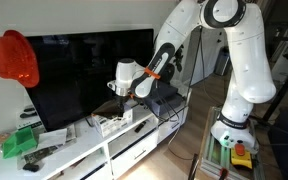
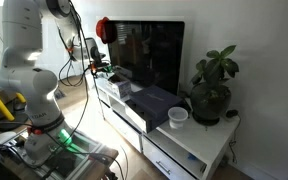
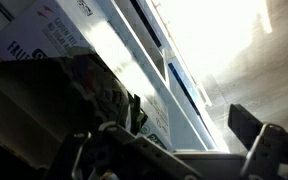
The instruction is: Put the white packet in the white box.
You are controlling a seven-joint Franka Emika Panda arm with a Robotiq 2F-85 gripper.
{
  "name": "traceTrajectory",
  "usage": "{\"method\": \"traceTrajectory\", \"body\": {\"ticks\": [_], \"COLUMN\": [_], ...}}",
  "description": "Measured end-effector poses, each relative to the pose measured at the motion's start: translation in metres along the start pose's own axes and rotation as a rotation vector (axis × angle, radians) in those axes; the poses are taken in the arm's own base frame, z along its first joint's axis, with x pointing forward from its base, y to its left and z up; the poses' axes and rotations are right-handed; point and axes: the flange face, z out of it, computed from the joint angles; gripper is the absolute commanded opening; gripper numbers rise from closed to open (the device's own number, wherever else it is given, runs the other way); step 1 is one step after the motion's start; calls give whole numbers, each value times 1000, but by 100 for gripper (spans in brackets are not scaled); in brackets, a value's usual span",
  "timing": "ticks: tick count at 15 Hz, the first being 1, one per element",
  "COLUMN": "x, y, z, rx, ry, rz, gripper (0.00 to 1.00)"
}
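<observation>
My gripper (image 1: 121,97) hangs just above the white box (image 1: 114,123), a small printed carton on the long white cabinet (image 1: 84,150) in front of the TV. In the wrist view the picture is fairly sharp. The gripper's (image 3: 169,135) fingers stand far apart, and only the carton, the cabinet edge and the floor show between them, so it looks open and empty. I cannot make out the white packet in any view. Small items lie in the white box, too small to name.
A dark grey flat-topped box (image 1: 164,99) (image 2: 149,100) sits beside the carton. A large TV (image 1: 79,75) stands close behind. Green items (image 1: 19,142) lie on the cabinet's far end. A white cup (image 2: 177,117) and a potted plant (image 2: 212,90) stand at the other end.
</observation>
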Motion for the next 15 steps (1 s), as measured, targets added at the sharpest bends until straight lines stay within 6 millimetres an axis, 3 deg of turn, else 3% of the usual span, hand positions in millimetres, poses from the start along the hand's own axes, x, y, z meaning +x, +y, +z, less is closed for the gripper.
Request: {"method": "traceTrajectory", "body": {"ticks": [3,5,10,15], "x": [3,8,12,-4], "y": [-7,-11,2,23], "z": [-8,-26,-100,-175], "rx": [8,2,-76,-153], "ry": [-3,12,75,59], "rz": [-76,-131,-168,-76], "gripper": [100,100,100,100]}}
